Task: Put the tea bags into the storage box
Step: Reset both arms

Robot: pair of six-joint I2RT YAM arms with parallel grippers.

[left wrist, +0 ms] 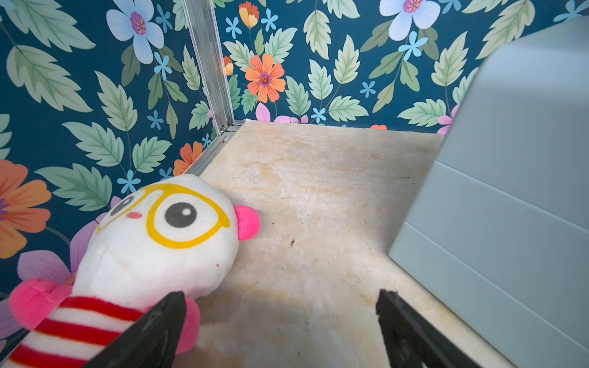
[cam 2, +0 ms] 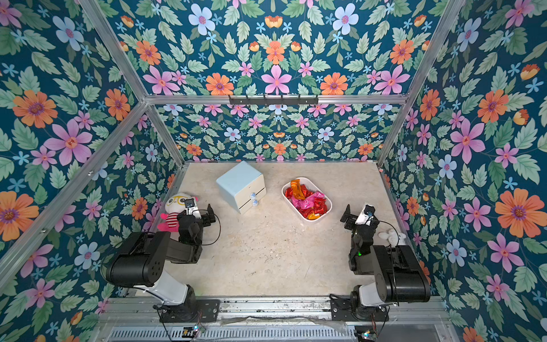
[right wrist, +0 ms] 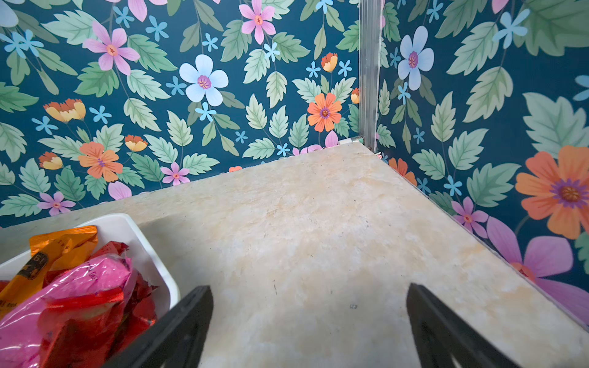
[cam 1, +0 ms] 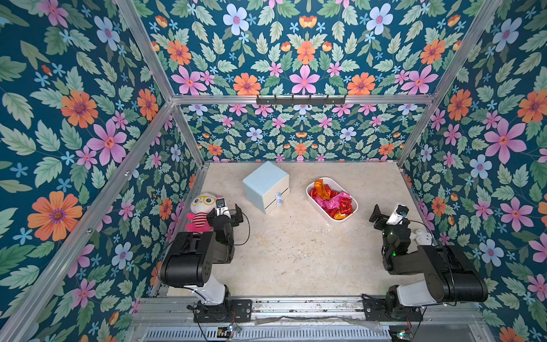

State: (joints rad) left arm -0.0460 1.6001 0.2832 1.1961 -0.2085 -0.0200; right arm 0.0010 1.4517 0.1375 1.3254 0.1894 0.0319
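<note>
Tea bags [right wrist: 63, 286] in storage box [right wrist: 127, 226]; print illegible; both pincers released, empty.

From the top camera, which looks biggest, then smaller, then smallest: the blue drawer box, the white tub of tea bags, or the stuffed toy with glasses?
1. The storage box and the blue drawer cabinet look about alike.
2. The plush toy looks smallest, though partly hidden behind the left arm.

Two black fingers [right wrist: 178, 328] stand wide apart over the bare beige surface [right wrist: 318, 239], holding nothing, just beside the white storage box [right wrist: 149, 251] heaped with red, pink and orange tea bags [right wrist: 73, 296], floral walls [right wrist: 191, 95] behind.
</note>
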